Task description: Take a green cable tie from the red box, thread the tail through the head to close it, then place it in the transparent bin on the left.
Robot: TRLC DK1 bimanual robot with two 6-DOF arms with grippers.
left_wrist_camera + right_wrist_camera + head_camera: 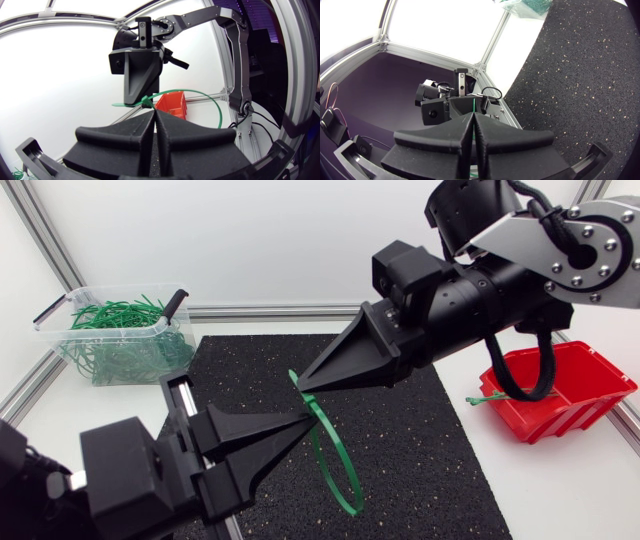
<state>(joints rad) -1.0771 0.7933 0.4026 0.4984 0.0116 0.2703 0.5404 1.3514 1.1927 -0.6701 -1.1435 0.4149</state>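
A green cable tie [340,465] hangs as a loop above the black mat [420,450], mid-table. My left gripper [310,418] comes in from the lower left and is shut on the tie near the top of the loop. My right gripper [300,385] reaches in from the upper right and is shut on the tie just above it, the two tips almost touching. In the left wrist view the right gripper [142,102] pinches the tie [210,97] right ahead of my left gripper [154,112]. In the right wrist view a thin green strip [472,104] shows at the tip of the right gripper [472,115].
The red box [565,395] stands at the right with another green tie [487,397] over its left edge. The transparent bin [60,325] at the back left holds several green ties. Aluminium frame rails border the table.
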